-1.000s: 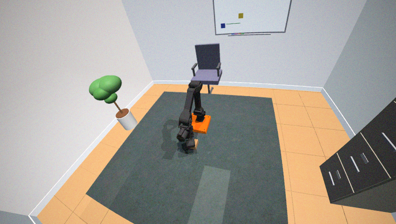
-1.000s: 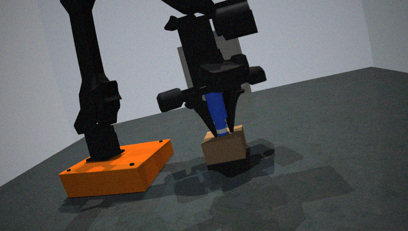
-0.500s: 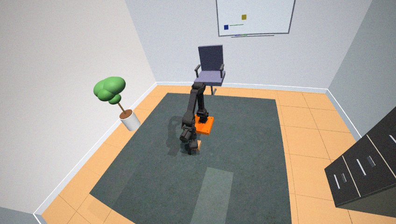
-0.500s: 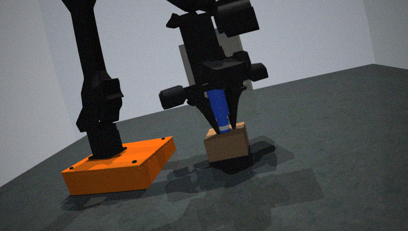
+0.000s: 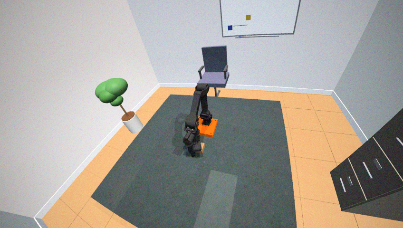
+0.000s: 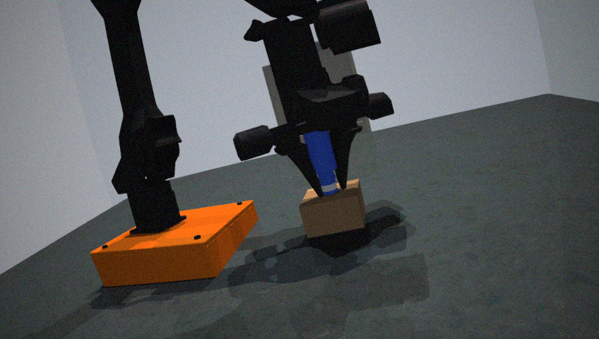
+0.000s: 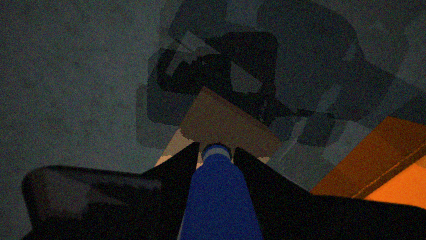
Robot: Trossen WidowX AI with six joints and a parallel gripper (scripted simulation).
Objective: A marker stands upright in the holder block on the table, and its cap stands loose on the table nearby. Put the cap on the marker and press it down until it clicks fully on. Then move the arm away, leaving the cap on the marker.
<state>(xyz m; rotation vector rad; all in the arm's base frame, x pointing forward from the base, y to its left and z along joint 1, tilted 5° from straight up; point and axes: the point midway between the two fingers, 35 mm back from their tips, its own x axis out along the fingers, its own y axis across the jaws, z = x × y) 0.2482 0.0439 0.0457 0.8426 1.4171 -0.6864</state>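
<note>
The tan holder block (image 5: 203, 148) (image 6: 334, 216) (image 7: 227, 117) is under the gripper. The marker (image 6: 330, 192) (image 7: 216, 146) stands at its top, with a pale band and a little blue showing. The long blue cap (image 6: 320, 153) (image 7: 218, 200) is in line above it; no separate cap shows on the table. My gripper (image 6: 333, 191) (image 7: 216, 150) is shut on the cap, fingers at either side, tips just above the block. The fingers hide part of the joint, so I cannot tell whether the cap is fully seated. In the top view the arm hides marker and cap.
The orange base plate (image 5: 208, 131) (image 6: 157, 264) (image 7: 400, 182) of the arm is close to the holder block. The arm (image 5: 195, 106) arches over from it. A chair (image 5: 214, 57), a potted plant (image 5: 132, 124) and a dark cabinet (image 5: 367, 169) stand around the room.
</note>
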